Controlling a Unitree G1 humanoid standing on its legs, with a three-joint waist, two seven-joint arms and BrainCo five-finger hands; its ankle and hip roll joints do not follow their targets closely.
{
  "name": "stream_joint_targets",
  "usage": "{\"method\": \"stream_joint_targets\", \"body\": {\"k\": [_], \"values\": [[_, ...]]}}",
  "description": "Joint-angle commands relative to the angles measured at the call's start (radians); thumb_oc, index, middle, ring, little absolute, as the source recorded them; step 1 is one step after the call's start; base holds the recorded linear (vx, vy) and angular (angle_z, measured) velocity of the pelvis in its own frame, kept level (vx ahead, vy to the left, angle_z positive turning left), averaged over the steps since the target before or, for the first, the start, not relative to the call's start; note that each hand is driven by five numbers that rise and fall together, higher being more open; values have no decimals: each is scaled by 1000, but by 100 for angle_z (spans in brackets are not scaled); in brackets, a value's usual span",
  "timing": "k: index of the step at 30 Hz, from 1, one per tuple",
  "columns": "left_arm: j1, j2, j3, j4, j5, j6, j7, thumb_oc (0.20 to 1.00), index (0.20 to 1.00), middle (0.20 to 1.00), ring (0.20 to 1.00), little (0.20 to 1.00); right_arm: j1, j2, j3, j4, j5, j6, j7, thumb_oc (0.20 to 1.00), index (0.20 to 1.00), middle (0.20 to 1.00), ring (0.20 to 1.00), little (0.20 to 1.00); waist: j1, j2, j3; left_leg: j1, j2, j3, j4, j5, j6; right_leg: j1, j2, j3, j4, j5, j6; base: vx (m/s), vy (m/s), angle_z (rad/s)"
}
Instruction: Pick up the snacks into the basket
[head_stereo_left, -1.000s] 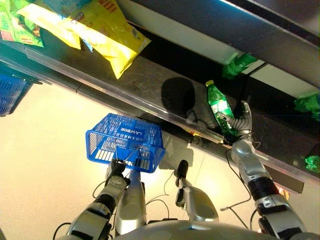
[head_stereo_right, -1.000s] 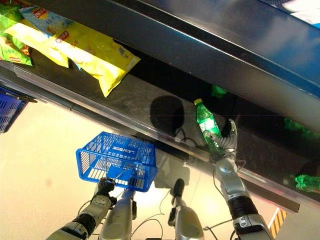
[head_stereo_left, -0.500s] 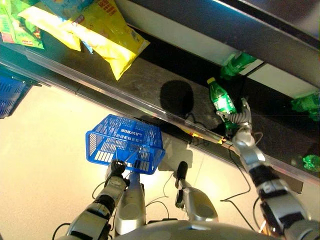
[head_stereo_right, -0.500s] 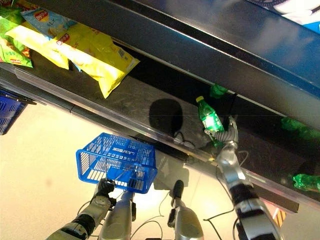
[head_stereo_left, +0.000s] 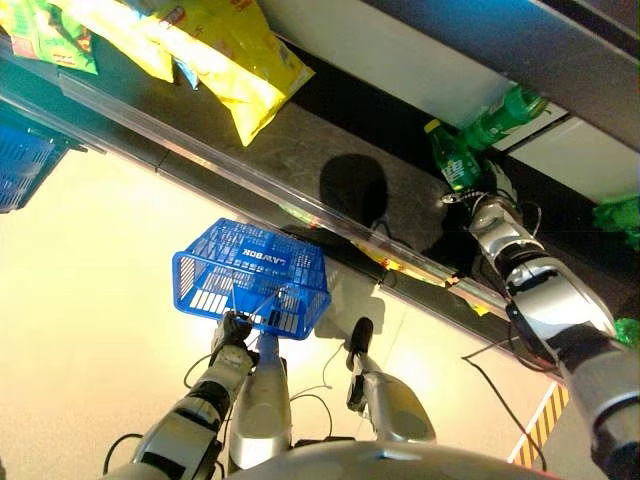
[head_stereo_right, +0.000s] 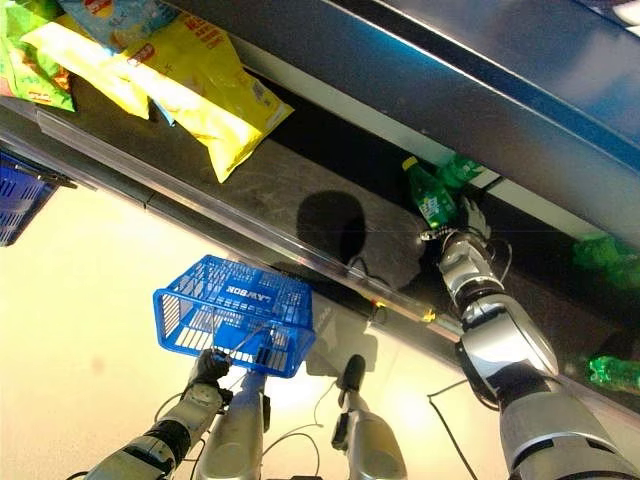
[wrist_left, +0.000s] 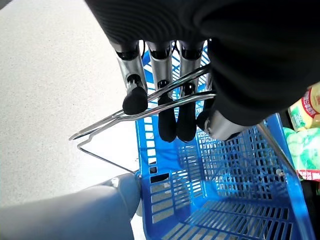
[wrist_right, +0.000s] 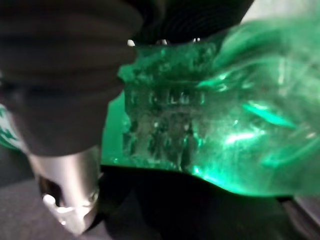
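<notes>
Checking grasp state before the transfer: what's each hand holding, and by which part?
Left hand: curled round the blue basket's wire handles. Right hand: on the green bottle, still open round its lower body, cap end pointing away from the hand.

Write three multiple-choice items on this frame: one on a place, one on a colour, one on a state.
1. Where is the bottle?
A. in the basket
B. on the floor
C. on the shelf, at the right hand

2. What colour is the basket?
A. blue
B. red
C. white

3. What is the left hand doing?
A. hanging open
B. fingers curled round the basket's wire handles
C. holding a yellow bag

Answers: 1 C, the right hand is still open round it on the shelf; 2 A, blue mesh; 3 B, the wrist view shows the handles under its fingers.
</notes>
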Motion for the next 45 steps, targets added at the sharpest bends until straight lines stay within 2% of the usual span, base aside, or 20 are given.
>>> {"method": "stream_joint_targets", "body": {"k": [1,9,15,17,18,20,21,22,23,24,25,28,30,31,37,38,43,45], "values": [[-19,-6,-69,52,7,13,27,200,200,200,200,200,6,132,68,7,-44,1,77,200,200,200,200,200,71,-28,58,-12,-77,-24,-14,-38,59,-67,-45,50,42,75,65,-7,6,7],[-34,-25,-76,77,-3,14,36,200,200,200,200,200,28,165,50,32,-47,3,58,200,200,200,200,200,75,-27,51,-8,-78,-30,-29,-33,58,-65,-47,47,37,77,66,-2,4,1],[-29,-28,-50,82,-5,8,29,200,200,200,200,200,146,139,-48,-95,92,-58,5,200,200,200,200,200,52,-15,42,7,-83,-26,-34,-37,60,-66,-51,55,44,70,65,-12,13,1],[-18,-23,-26,70,0,8,30,200,200,200,200,200,221,110,-93,-227,143,-80,-24,200,200,200,200,200,40,-15,40,12,-83,-23,-35,-38,60,-65,-49,57,46,67,66,0,0,0],[-4,-16,2,53,6,7,32,200,200,200,200,200,319,78,-158,-398,195,-101,-48,200,200,200,200,200,25,-14,40,17,-82,-16,-35,-41,60,-65,-48,62,49,63,64,0,0,0],[14,-8,30,39,13,6,30,200,200,200,200,200,433,43,-228,-560,215,-120,-59,200,200,200,200,200,8,-12,37,26,-80,-11,-35,-44,60,-63,-46,66,52,58,63,-2,-3,-2],[15,-8,30,39,13,6,30,200,200,200,200,200,434,43,-229,-561,215,-119,-59,200,200,200,200,200,8,-12,37,26,-80,-11,-35,-45,60,-63,-46,66,52,58,63,6,-15,-6],[29,-2,59,31,21,6,22,200,200,200,200,200,518,9,-302,-678,256,-152,-54,200,200,200,200,200,-7,-10,33,35,-80,-7,-34,-48,61,-59,-46,68,53,55,62,4,-16,-5],[30,-3,57,31,21,6,21,200,200,200,200,200,523,8,-304,-683,255,-149,-54,200,200,200,200,200,-5,-10,32,36,-80,-7,-34,-48,61,-59,-46,68,53,54,62,7,-34,-6],[52,3,88,26,36,4,10,200,200,200,200,200,614,-36,-381,-841,301,-191,-27,200,200,200,200,200,-24,-9,25,47,-78,1,-36,-50,60,-55,-44,72,51,53,61,9,-28,-5],[63,5,95,22,45,6,1,200,200,200,200,200,660,-48,-415,-905,318,-202,-13,200,200,200,200,200,-31,-7,18,53,-77,5,-36,-52,59,-53,-43,73,51,52,60,13,-32,-4],[87,9,119,18,70,6,-27,200,200,200,200,200,765,-102,-523,-1089,380,-254,50,200,200,200,200,200,-54,-4,-3,73,-76,15,-39,-62,57,-44,-39,80,49,45,59,24,-27,-8],[93,9,120,16,75,4,-33,200,200,200,200,200,791,-110,-539,-1108,382,-258,55,200,200,200,200,200,-58,-3,-12,73,-78,17,-40,-58,58,-47,-40,82,48,48,59,26,-21,-16],[105,13,132,18,83,-1,-56,200,200,200,200,200,839,-135,-594,-1177,438,-284,104,200,200,200,200,200,-72,-2,-34,85,-77,23,-43,-61,56,-40,-38,87,48,45,59,41,-17,-14],[121,13,152,31,89,-10,-107,200,200,200,200,200,949,-187,-711,-1290,550,-291,222,200,200,200,200,200,-101,12,-87,110,-72,32,-50,-65,49,-22,-31,94,48,32,56,58,-37,-9],[122,11,162,45,79,-15,-124,200,200,200,200,200,996,-190,-733,-1324,626,-300,288,200,200,200,200,200,-115,17,-106,122,-67,35,-52,-66,45,-14,-27,96,47,29,54,52,-41,-4],[137,4,205,88,61,-26,-179,200,200,200,200,200,1166,-198,-759,-1438,707,-249,486,200,200,200,200,200,-146,22,-156,145,-51,52,-56,-68,33,2,-14,107,42,20,47,58,-49,-5],[142,3,215,97,62,-27,-199,200,200,200,200,200,1206,-209,-770,-1461,665,-235,517,200,200,200,200,200,-152,24,-167,148,-47,57,-56,-69,31,2,-10,111,42,19,46,36,-34,-7]]}}
